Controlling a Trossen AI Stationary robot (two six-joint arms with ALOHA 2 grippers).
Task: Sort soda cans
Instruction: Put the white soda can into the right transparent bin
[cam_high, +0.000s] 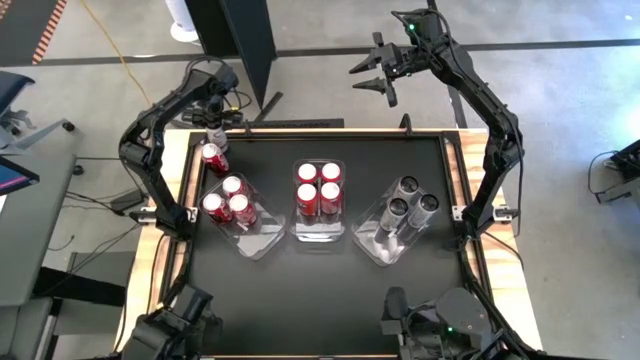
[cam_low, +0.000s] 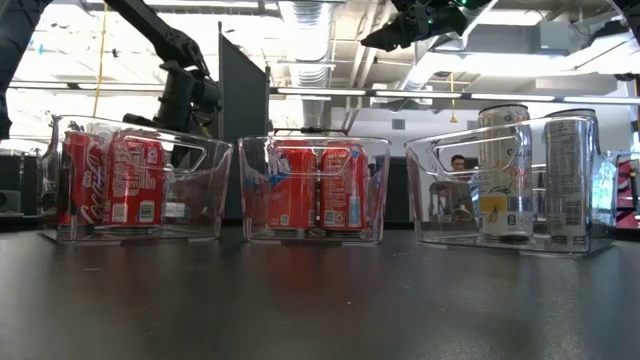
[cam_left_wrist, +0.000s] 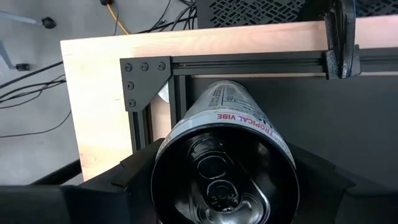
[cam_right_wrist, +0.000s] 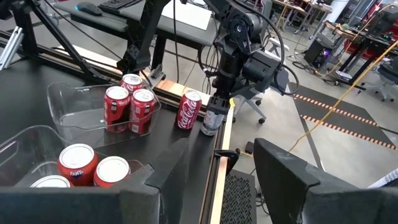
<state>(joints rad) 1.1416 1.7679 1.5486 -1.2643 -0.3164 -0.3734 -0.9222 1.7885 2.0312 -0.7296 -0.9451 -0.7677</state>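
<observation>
My left gripper (cam_high: 215, 128) is at the table's far left corner, shut on a silver-grey soda can (cam_right_wrist: 211, 121) labelled "TROPICAL VIBE". A lone red can (cam_high: 215, 158) stands on the mat right beside it. The left clear bin (cam_high: 262, 240) holds three red cans (cam_high: 229, 199), the middle bin (cam_high: 319, 231) several red cans (cam_high: 319, 186), and the right bin (cam_high: 372, 243) three silver cans (cam_high: 407, 200). My right gripper (cam_high: 382, 80) hangs open, high beyond the table's far edge, touching nothing. My left gripper pinches the silver can between its two fingers (cam_left_wrist: 134, 177) on the upper side wall (cam_left_wrist: 177, 134), just below the top rim. It comes from above, pointing down. The can is upright, and its base (cam_right_wrist: 209, 132) looks level with the mat near the far left corner.
The table's black frame rail and corner bracket (cam_left_wrist: 144, 81) lie just past the held can, with a clamp (cam_left_wrist: 341, 43) on the far rail. The three bins stand in a row across the mat's middle. Bare mat (cam_high: 320, 300) stretches toward the near edge.
</observation>
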